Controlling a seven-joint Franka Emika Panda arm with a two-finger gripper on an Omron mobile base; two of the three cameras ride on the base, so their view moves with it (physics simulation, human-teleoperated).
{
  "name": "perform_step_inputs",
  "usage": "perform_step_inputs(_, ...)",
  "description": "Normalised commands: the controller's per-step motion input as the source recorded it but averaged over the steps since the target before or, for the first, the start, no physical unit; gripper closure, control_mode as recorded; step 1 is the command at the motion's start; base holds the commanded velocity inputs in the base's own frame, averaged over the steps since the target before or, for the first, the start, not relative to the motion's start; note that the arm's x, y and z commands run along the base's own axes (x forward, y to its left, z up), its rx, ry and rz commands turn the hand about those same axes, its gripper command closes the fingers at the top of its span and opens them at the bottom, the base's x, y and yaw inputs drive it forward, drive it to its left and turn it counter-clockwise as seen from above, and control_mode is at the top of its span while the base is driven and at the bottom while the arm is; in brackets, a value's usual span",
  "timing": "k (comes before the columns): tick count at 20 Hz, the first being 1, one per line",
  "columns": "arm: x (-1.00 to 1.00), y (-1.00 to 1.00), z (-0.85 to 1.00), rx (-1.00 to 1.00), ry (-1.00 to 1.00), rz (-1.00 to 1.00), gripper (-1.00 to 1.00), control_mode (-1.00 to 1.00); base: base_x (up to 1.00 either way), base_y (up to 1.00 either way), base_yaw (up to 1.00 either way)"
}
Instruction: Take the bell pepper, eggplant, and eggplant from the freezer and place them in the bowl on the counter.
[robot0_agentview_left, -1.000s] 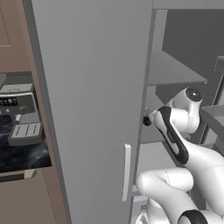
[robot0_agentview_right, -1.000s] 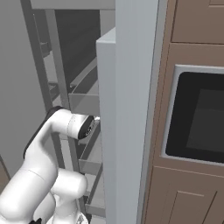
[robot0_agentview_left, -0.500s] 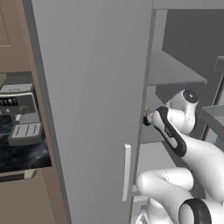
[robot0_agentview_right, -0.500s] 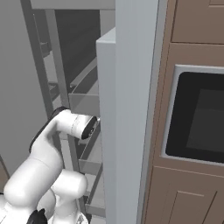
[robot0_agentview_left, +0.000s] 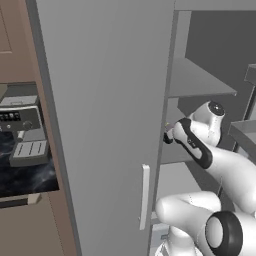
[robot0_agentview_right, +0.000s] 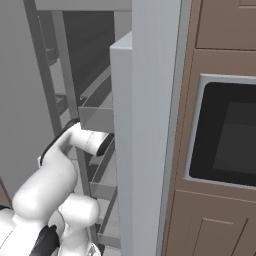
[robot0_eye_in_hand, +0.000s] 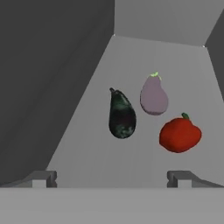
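Hand view is being used to frame a grey freezer shelf (robot0_eye_in_hand: 87, 166) on which three items are lying apart: a dark eggplant (robot0_eye_in_hand: 121, 116) at centre, a pale eggplant (robot0_eye_in_hand: 154, 95) just above and right of it, and a red bell pepper (robot0_eye_in_hand: 180, 134) at lower right. The gripper (robot0_eye_in_hand: 112, 178) is being held wide, with nothing between its tips. Because the vegetables are rounded, one is judged likely to be nudged and rolled away if approached off-centre.
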Motion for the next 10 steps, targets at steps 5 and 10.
perform_step_inputs(5,0.14,0.0,-0.21,0.0,0.07,0.0,-1.0,-1.0,0.0,0.0,0.0)
perform_step_inputs(10,0.11,0.0,-0.18,0.04,0.05,0.02,-1.0,-1.0,0.0,0.0,0.0)
